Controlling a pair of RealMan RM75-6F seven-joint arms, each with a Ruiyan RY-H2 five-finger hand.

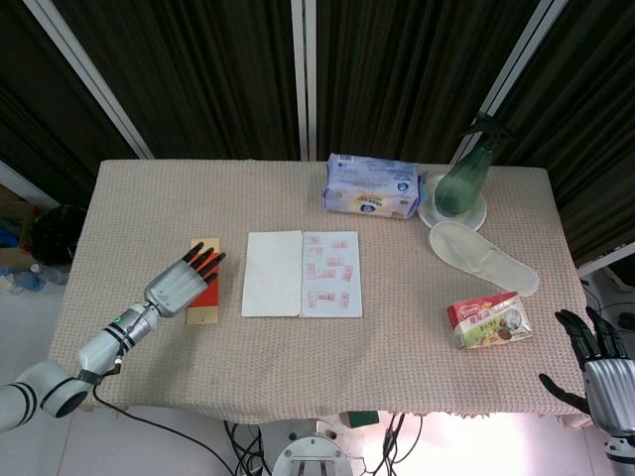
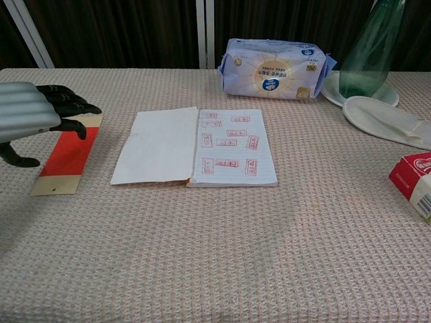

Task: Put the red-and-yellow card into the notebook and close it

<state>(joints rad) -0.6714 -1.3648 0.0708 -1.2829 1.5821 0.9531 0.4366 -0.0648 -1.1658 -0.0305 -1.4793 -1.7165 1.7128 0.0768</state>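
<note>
1. one bench [image 1: 298, 397], under a woven beige cloth, carries everything; the work sits on its left half, within the left arm's reach.
2. one notebook [image 1: 273, 275] lies open and flat near the middle, blank page on the left, stamped page on the right. open like this it is ready to take the card, and the blank page is the one nearer to it.
3. one pack of wipes [image 1: 372, 186], a green spray bottle [image 1: 464, 177] on a white plate [image 1: 429, 210], a white slipper [image 1: 483, 258] and a small snack box [image 1: 489, 323] sit along the back and right side, well apart from the notebook, so they seem out of the way of the job.
4. one left hand [image 1: 184, 281] hovers over the card's far end, fingers stretched forward and a little apart. in the chest view the dark fingertips [image 2: 67, 108] lie above the card's upper edge and the thumb hangs down beside its left edge. it holds nothing, released; i judge it is lining up for a pickup, though whether it touches the card i cannot tell.
5. one right hand [image 1: 595, 372] waits past the bench's right corner, fingers spread, empty, probably kept back for closing the cover.
6. one red-and-yellow card [image 2: 67, 155] lies flat just left of the notebook, parallel to it, not yet inside; a thin flat card on cloth may be hard to lift.
</note>
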